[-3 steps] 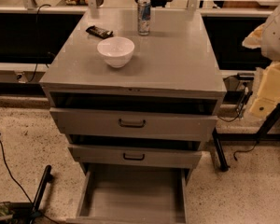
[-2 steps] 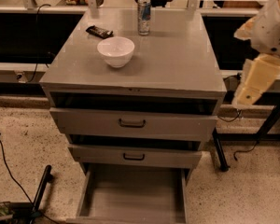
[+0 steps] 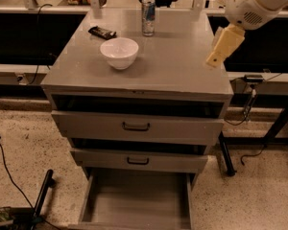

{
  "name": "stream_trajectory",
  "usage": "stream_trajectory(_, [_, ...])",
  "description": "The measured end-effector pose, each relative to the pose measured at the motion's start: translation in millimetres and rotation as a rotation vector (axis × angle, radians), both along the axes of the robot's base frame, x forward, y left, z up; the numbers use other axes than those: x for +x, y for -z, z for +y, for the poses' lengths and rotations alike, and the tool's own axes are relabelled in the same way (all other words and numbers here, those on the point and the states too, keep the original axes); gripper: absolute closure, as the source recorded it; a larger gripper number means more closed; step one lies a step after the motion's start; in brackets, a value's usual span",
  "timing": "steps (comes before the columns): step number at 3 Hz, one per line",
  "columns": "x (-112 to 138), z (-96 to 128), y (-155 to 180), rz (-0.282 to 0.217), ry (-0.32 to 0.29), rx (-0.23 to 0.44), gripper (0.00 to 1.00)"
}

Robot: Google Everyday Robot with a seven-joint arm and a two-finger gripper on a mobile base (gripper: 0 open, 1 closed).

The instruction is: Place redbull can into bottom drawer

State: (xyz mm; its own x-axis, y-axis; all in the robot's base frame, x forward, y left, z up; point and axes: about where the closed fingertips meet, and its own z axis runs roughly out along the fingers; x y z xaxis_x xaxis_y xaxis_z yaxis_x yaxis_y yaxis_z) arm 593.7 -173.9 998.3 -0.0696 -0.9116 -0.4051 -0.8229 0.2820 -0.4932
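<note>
Grey surface (image 3: 182, 66) above a speckled floor (image 3: 29, 147), bottom drawer (image 3: 134, 202) open.
Redbull can (image 3: 148, 17) at the far edge; gripper (image 3: 223, 46) over the right edge, how open I cannot tell.

Silver-blue redbull can (image 3: 148, 17), white bowl (image 3: 119, 52), grey bottom drawer (image 3: 134, 204), cream pincer (image 3: 213, 61) upper right.

Locate the redbull can (image 3: 148, 17): slim, silver-and-blue, standing upright at the rear of the cabinet top (image 3: 182, 66), well to the left of the gripper (image 3: 224, 46), which hangs above that top's right edge. You will find the bottom drawer (image 3: 134, 202) pulled open, its plain grey interior showing, far below the gripper.
</note>
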Motion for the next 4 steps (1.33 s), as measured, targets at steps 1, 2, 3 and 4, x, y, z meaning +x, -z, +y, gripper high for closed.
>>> stream_trajectory(1, [49.4,15.7,5.6,-0.083,0.015,0.145,0.00])
stream_trajectory(2, [68.1,19.6,-3.0,-0.152,0.029,0.185,0.00])
stream_trajectory(3, [67.8,19.5,-3.6,-0.153,0.029,0.184,0.00])
stream_trajectory(4, [68.6,24.2,-2.9,-0.153,-0.001,0.203,0.00])
